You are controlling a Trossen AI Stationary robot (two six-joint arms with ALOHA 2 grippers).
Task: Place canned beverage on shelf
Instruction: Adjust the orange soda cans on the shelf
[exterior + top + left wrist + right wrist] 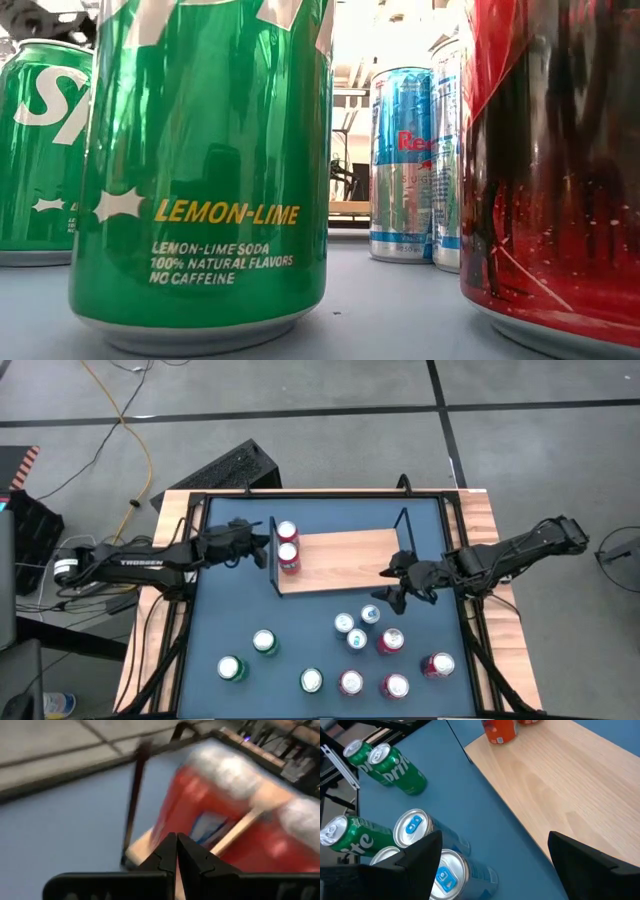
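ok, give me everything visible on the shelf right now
The shelf is a low rectangular board of light wood with thin black wire frames at both ends, lying flat on the blue tabletop. Two red cans stand upright at its left end; the rest of the board is bare. The shut left gripper is beside that end frame; the open right gripper hovers at its right front corner, empty.

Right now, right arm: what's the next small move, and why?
Probably move the open right gripper left over the middle of the shelf board. Its fingers stand wide and empty just above the blue cans, while the shelf holds only two red cans at its left end, beside the shut left gripper.
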